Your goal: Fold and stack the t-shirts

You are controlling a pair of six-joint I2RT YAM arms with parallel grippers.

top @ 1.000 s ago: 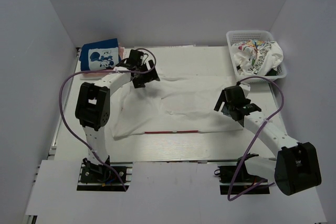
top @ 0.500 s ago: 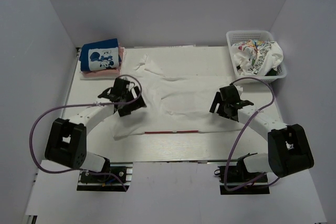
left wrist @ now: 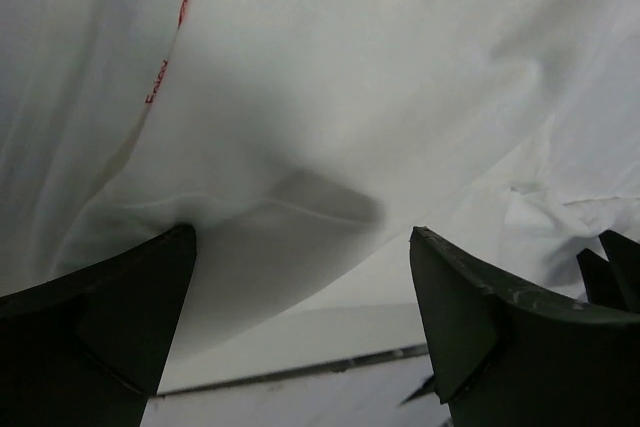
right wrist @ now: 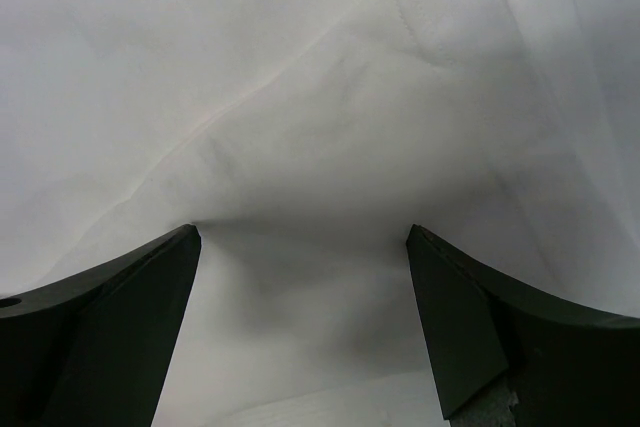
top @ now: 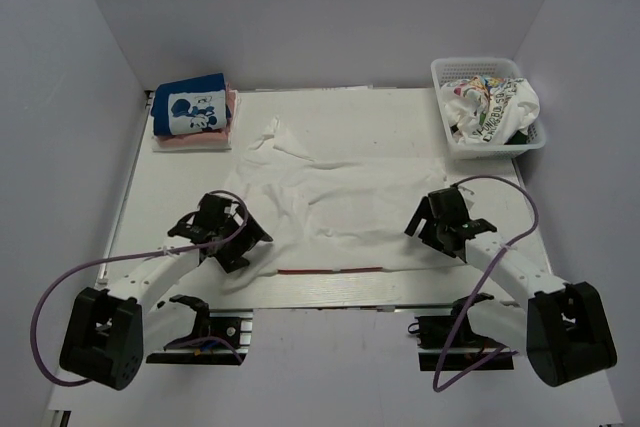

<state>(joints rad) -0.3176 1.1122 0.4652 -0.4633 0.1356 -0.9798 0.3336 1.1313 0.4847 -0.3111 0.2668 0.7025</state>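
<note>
Across the middle of the bench lies the large white t-shirt, spread out but rumpled, with one sleeve twisted up toward 11 o'clock. Its near hem runs just beside a thin red strip at 6 o'clock. Bare bench shows along the 12 o'clock edge and in a band at 9 o'clock. At 3 o'clock the cloth stops well short of the edge.

At 2 o'clock stands a white mesh basket. A crumpled printed t-shirt spills over its rim, and a dark scrap at its near right corner is too small to make out.

At 10 o'clock the folded blue t-shirt rests on a pink t-shirt, of which only the edges show.

The left end effector sits low at the white shirt's 7 o'clock corner with its fingers spread wide and nothing held. The right end effector, at the 4 o'clock side, is likewise spread and holds nothing.

In both wrist views white cloth fills most of the frame beyond the fingers, which are cut off by the lower edge. Whether the tips touch the cloth cannot be told.
</note>
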